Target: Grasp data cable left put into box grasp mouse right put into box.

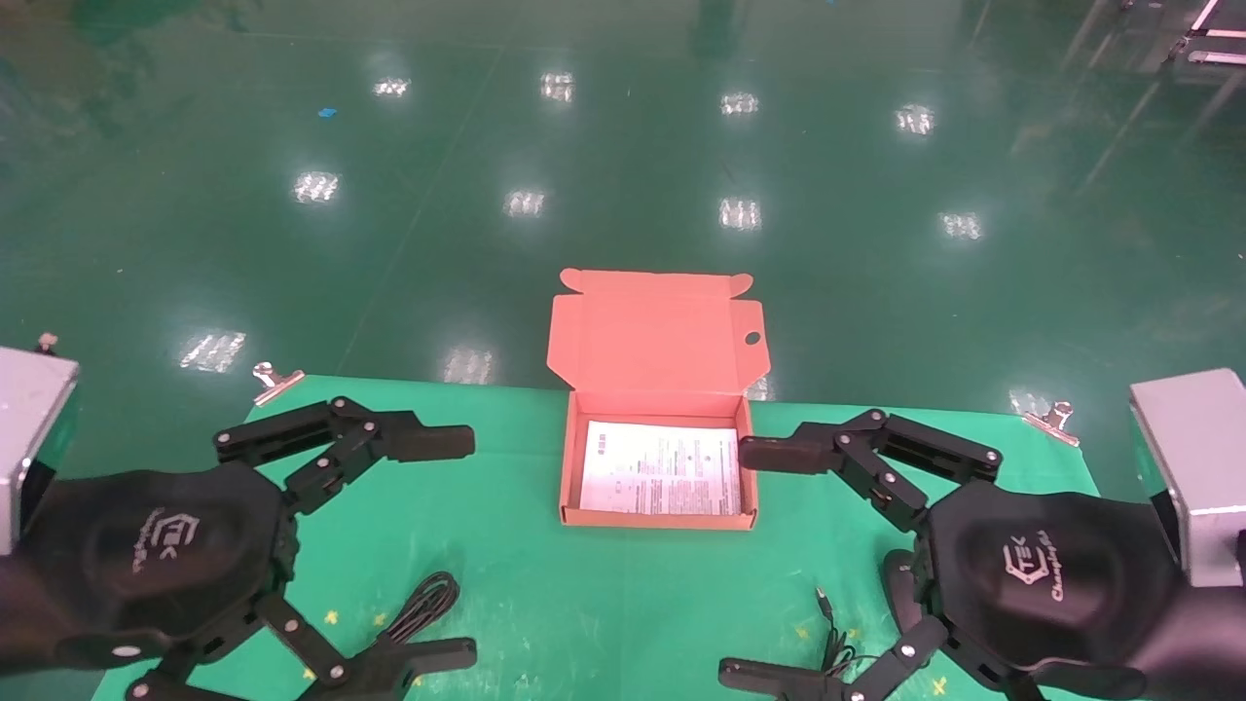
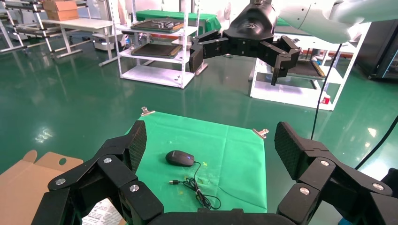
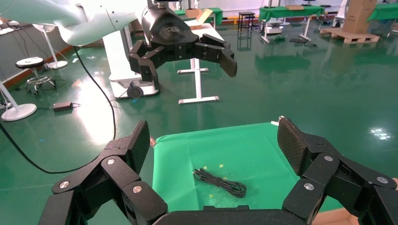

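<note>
The box [image 1: 654, 341] looks like matt orange-pink cardboard, with a white printed paper sheet [image 1: 661, 468] inside. The table cloth [image 1: 604, 584] is matt green fabric, held by shiny metal clips [image 1: 275, 380]. The floor [image 1: 623, 146] is glossy green and mirrors the lights. The mouse [image 2: 180, 158] is smooth, slightly shiny black plastic. The data cable [image 3: 220, 182] looks like matt black rubber. Both grippers' finger pads [image 3: 293, 145] are black and finely textured.

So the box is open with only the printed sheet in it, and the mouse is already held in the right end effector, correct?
Not quite. The box is open with only the printed sheet, but the mouse lies on the green mat; the right end effector is open and empty. The left wrist view shows it.
</note>
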You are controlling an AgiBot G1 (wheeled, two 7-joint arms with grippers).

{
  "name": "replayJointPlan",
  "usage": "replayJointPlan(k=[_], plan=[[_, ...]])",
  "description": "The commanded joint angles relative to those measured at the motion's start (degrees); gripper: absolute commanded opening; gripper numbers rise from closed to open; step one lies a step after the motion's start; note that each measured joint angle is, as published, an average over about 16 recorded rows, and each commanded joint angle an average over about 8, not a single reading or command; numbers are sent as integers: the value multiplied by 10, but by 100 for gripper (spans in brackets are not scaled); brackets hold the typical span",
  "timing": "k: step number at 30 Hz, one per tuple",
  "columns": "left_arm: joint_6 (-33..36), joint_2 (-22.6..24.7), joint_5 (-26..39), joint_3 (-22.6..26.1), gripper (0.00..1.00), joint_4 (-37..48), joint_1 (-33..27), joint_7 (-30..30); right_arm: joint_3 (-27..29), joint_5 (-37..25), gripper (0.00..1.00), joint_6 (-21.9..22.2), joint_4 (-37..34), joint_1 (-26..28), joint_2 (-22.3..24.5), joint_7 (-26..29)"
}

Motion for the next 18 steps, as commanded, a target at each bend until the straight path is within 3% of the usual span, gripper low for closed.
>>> replayJointPlan(k=[1, 12, 18], plan=[[1, -1, -1, -1, 100, 0, 1, 0, 0, 0, 100, 0, 0, 0, 0, 0], [7, 2, 4, 5, 100, -2, -4, -3, -3, -13, 100, -4, 2, 3, 9, 0], [18, 1, 57, 28, 100, -12, -35, -7, -20, -71, 100, -19, 17, 28, 27, -13]])
